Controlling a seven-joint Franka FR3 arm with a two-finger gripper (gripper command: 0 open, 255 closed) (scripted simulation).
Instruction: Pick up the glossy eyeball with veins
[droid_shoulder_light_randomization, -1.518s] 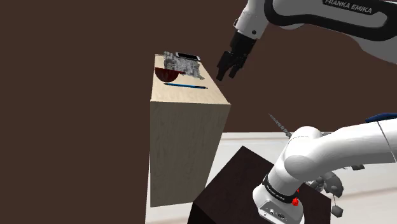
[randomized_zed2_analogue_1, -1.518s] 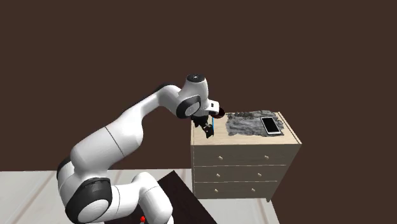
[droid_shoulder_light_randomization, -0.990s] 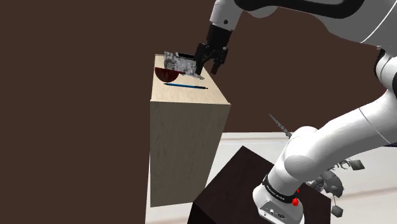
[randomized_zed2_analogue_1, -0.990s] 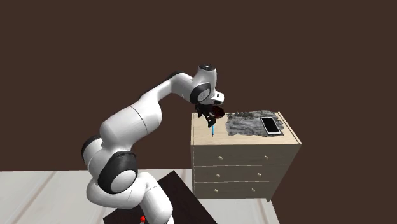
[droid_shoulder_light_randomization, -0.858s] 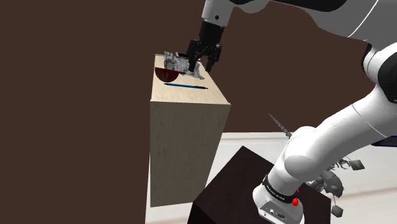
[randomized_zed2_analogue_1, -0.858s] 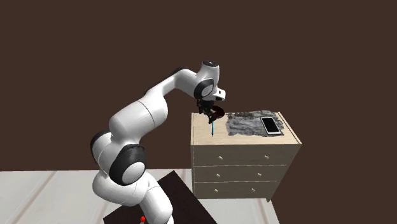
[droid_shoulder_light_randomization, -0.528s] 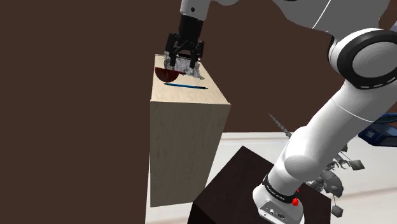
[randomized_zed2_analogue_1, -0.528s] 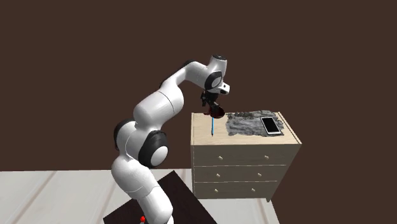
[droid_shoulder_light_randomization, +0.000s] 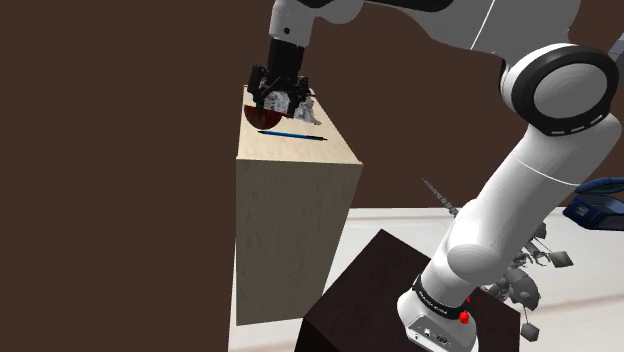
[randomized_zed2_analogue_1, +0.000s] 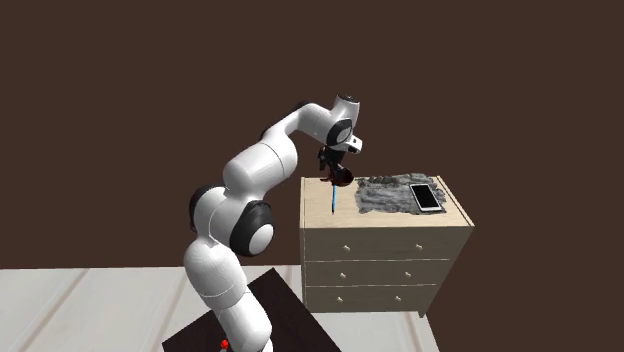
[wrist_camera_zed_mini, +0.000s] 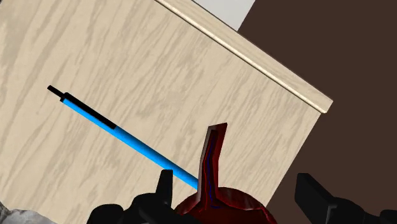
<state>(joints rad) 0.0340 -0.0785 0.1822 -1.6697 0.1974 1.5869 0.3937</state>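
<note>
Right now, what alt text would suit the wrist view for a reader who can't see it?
A dark red eyeball with a veined stalk sits between two open black jaws, on a pale wooden top. A blue pen lies beside it.

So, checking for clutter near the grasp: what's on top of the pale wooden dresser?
A thin blue pen, the glossy dark red eyeball beneath the open black gripper, and a rumpled grey cloth with a white-rimmed phone on it. The cloth hides the dresser top beneath it.
</note>
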